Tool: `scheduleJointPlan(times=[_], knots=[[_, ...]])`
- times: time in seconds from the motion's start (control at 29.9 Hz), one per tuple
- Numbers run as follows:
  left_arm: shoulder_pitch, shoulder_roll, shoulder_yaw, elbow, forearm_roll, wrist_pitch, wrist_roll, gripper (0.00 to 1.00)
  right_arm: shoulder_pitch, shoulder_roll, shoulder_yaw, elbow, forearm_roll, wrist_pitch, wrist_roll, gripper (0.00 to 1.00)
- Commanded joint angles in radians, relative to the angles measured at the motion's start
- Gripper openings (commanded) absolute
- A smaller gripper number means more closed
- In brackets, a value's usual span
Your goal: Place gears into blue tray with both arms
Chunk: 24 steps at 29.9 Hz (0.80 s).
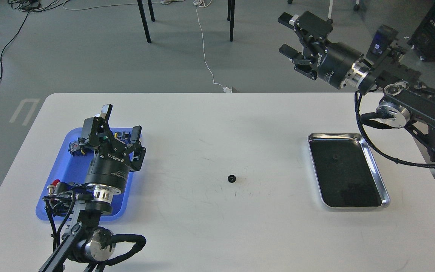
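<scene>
One small black gear (pixel 232 178) lies alone on the white table, near its middle. The blue tray (pixel 70 172) sits at the left. My left gripper (pixel 121 122) hovers over the tray's far end, open, with nothing between its fingers. My left arm covers much of the tray. My right gripper (pixel 284 33) is raised high beyond the table's far right edge, open and empty, far from the gear. A faint gear-like speck (pixel 335 156) shows on the black lining of the steel tray (pixel 386 197).
Inside the blue tray are small blue and yellow parts (pixel 76 146) and a red push button (pixel 55 183). The steel tray stands at the right of the table. Chair legs and cables are on the floor behind the table.
</scene>
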Motion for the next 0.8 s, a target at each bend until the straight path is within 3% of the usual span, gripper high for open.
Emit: scheduleJointPlan(times=[0.0, 0.2, 0.77], knots=[[0.0, 0.0, 0.001, 0.0, 0.0, 0.0, 0.002, 0.98, -0.123, -0.01, 0.13, 0.003, 0.097, 0.0, 0.0, 0.98], [0.0, 0.003, 0.001, 0.0, 0.002, 0.0, 0.002, 0.98, -0.29, -0.008, 0.284, 0.064, 0.226, -0.026, 0.0, 0.98], [-0.009, 0.029, 0.002, 0.0, 0.005, -0.024, 0.005, 0.98, -0.597, -0.013, 0.511, 0.227, 0.238, -0.044, 0.0, 0.98]])
